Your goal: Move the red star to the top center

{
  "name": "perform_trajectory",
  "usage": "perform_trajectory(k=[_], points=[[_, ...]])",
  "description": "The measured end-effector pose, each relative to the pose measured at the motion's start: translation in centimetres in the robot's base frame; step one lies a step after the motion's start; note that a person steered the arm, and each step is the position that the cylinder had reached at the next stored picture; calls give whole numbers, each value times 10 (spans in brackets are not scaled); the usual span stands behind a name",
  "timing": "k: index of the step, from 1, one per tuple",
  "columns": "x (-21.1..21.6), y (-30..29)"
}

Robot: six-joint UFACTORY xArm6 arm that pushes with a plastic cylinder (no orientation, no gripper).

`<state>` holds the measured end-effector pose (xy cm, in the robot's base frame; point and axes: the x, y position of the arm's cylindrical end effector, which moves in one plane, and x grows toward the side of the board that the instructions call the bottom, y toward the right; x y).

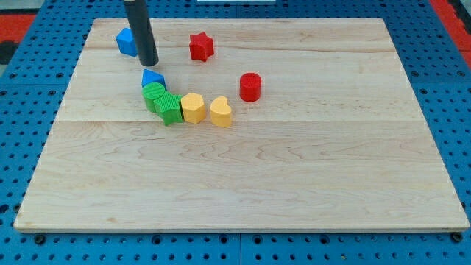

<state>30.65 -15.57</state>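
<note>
The red star [201,46] lies near the view's top, left of centre, on the wooden board [294,177]. My tip [149,63] stands to the star's left and a little lower, apart from it. The tip is between a blue block [126,41] at upper left and a small blue block [152,77] just below it.
Below the small blue block, a row of touching blocks runs rightward: a green round block [154,93], a green ribbed block [170,109], a yellow block [193,107] and a yellow heart [220,112]. A red cylinder [250,87] stands right of the row.
</note>
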Motion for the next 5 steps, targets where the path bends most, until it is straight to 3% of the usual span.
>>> perform_trajectory(k=[2, 3, 4, 5], points=[[-36, 47], [-19, 100], [10, 99], [-26, 111]])
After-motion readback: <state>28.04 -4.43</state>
